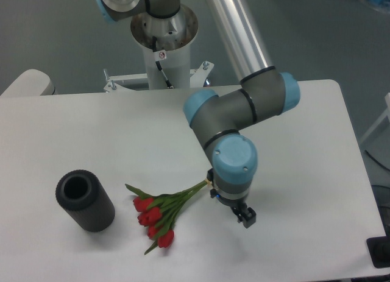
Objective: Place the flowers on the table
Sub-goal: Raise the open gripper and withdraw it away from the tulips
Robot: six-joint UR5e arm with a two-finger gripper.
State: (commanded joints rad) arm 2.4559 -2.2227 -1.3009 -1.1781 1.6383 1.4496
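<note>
1. The claw [246, 218] sits low in the frame, right of centre, hanging under the arm's blue wrist cap. Only a dark tip shows below the wrist, so I cannot tell whether its jaws are apart or together. Nothing can be seen held in it.
2. The flowers [159, 217] lie flat on the worktop [304, 142] to the left of the claw. The red heads are bunched at lower centre-left. The green stems run up and to the right, toward the wrist, where their far end is hidden behind it.
3. So the bunch's long axis is a diagonal, from lower left to upper right. The claw stands off its stem end, to the lower right of it.
4. Judging by this, the flowers are already down, and the next move need only carry the claw away from the stems.
5. Further left, a black ribbed cylinder [85, 201] lies apart from the blooms.
</note>
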